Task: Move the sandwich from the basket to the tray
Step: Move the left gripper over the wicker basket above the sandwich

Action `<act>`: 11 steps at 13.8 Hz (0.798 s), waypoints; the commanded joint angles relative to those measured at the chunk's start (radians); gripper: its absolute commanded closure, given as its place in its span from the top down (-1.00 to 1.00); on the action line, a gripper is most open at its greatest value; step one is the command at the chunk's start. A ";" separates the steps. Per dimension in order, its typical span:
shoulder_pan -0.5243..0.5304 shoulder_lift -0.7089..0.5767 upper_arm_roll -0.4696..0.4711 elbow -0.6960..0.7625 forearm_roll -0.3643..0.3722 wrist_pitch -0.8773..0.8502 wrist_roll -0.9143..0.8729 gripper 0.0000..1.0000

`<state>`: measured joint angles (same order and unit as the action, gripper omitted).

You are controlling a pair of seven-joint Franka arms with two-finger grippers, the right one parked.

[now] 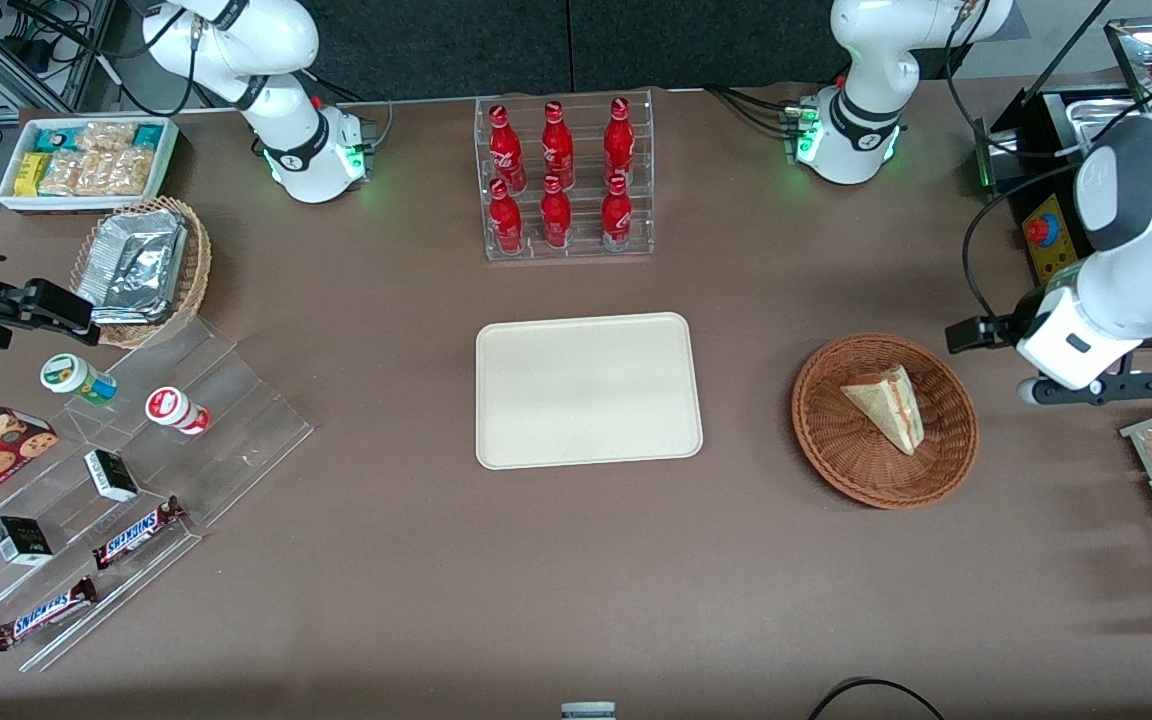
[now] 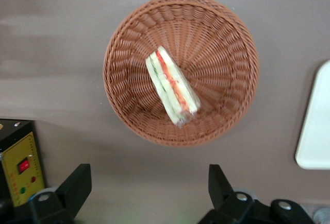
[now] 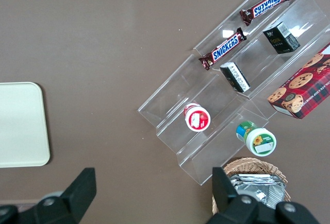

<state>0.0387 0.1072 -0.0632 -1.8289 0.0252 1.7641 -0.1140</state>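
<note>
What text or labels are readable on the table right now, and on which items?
"SNICKERS": brown candy bar on the clear acrylic stand.
"SNICKERS": second brown candy bar, same stand.
Red bottles: white script, too small to read.
Small black boxes, round-lidded cups, red cookie box: print unreadable.
Open end effector beside the reddish-brown wicker basket, triangular sandwich: no text.

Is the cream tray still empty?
Empty: the tray is bare, the sandwich lies in the basket, and the open gripper hovers beside it.

"SNICKERS" on two candy bars (image 1: 139,531)
</note>
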 commanded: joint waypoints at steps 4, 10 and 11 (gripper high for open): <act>0.023 -0.037 -0.010 -0.154 0.001 0.205 -0.151 1.00; 0.023 -0.038 -0.035 -0.282 0.001 0.359 -0.351 1.00; 0.023 -0.037 -0.035 -0.302 -0.002 0.385 -0.374 1.00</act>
<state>0.0536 0.1023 -0.0900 -2.0719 0.0252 2.1002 -0.4441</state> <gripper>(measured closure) 0.000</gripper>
